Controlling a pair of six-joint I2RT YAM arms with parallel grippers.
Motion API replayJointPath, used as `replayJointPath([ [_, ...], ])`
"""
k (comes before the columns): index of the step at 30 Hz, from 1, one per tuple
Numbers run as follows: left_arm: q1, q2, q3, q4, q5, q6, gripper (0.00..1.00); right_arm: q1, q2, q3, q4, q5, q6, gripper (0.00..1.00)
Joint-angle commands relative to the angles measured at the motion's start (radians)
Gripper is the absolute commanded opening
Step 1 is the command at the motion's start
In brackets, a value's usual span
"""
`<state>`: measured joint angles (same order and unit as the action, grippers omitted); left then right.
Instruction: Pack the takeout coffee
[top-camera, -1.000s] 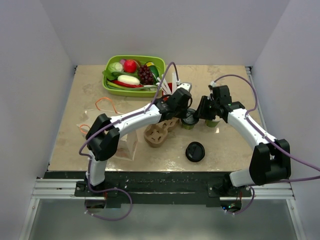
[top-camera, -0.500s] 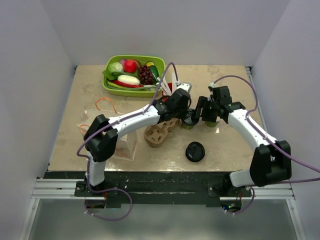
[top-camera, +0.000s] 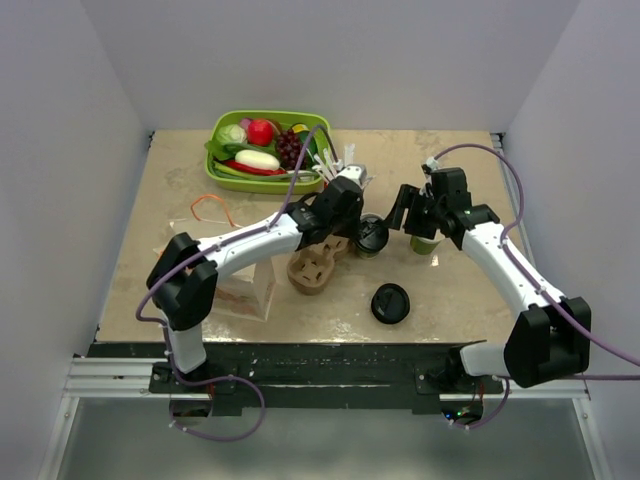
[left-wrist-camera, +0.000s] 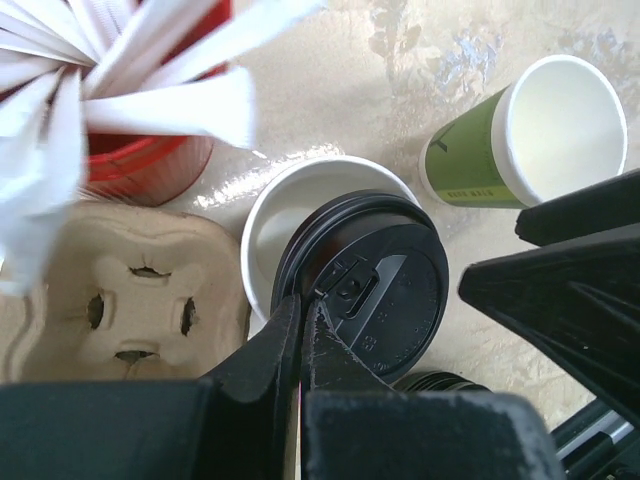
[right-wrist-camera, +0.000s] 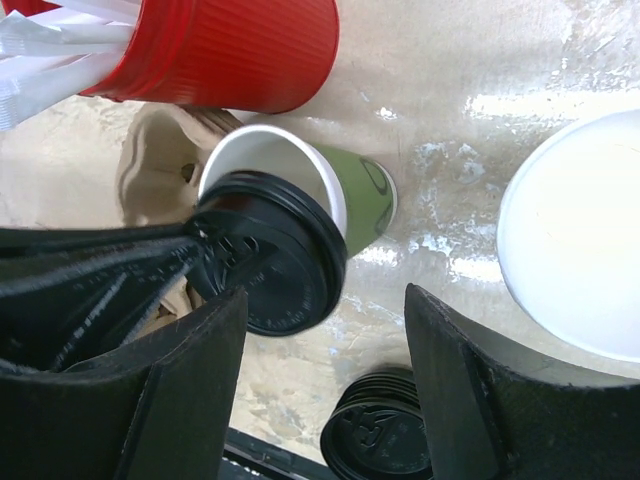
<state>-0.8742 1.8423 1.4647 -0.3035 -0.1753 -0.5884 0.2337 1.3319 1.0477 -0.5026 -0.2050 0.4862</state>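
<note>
Now pinching lid (left-wrist-camera: 375, 290) by rim in tightly closed left end effector (left-wrist-camera: 300, 330), tilted over cup (left-wrist-camera: 275, 225) mouth, half covering, likely for pressing on. Cup upright on counter (left-wrist-camera: 330, 90), just beside carrier (left-wrist-camera: 120, 290). Right end effector (right-wrist-camera: 325, 300) spread, empty, near cup, probably to steady.

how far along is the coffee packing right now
Early. Done: a black lid is at the green cup. In hand: the left gripper is shut on the lid's edge, holding it off-centre over the rim, not seated; the right gripper is open beside it. Left: press the lid on, then set the cup in the cardboard carrier, whose visible slots are empty.
</note>
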Motion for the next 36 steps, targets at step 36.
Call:
replayJointPath([
  [36,0.069,-0.285,-0.193,0.113,-0.006,-0.002,0.0,-0.042,0.044,0.089,0.039,0.038,-0.021,0.46],
])
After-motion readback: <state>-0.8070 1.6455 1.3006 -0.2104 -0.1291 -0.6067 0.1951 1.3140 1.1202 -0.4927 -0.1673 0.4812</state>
